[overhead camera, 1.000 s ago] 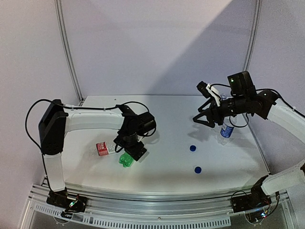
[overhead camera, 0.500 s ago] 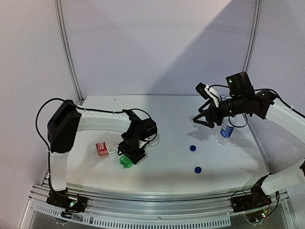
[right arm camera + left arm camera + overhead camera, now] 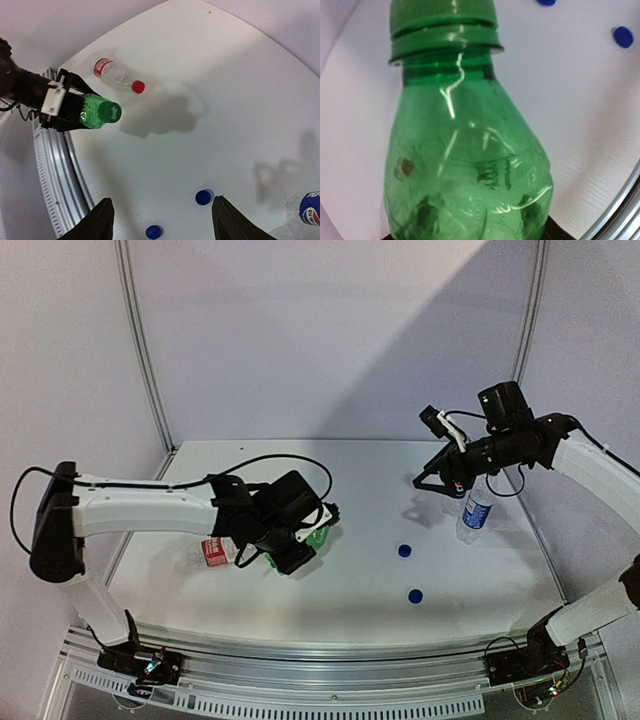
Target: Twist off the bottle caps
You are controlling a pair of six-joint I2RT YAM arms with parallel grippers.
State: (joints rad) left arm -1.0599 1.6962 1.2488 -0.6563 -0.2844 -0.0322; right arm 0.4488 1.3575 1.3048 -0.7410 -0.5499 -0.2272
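Observation:
My left gripper [image 3: 303, 538] is shut on the all-green bottle [image 3: 470, 150] and holds it off the table, tilted, its green cap [image 3: 442, 12] still on and facing right. The bottle [image 3: 95, 114] also shows in the right wrist view. The clear bottle with a red label [image 3: 214, 552] lies on the table by my left arm, its red cap [image 3: 138, 87] on. Two blue caps [image 3: 404, 551] [image 3: 414, 595] lie loose mid-table. A blue Pepsi-labelled bottle [image 3: 476, 512] stands at the right. My right gripper [image 3: 432, 483] is open and empty in the air beside it.
The table's white surface [image 3: 360, 480] ends in a ribbed metal rail [image 3: 330, 695] at the front. White walls close the back and sides. The fourth bottle is only partly in view.
My left gripper has lifted the green bottle off the table and swung it up and right. My right gripper has turned slightly and stayed open.

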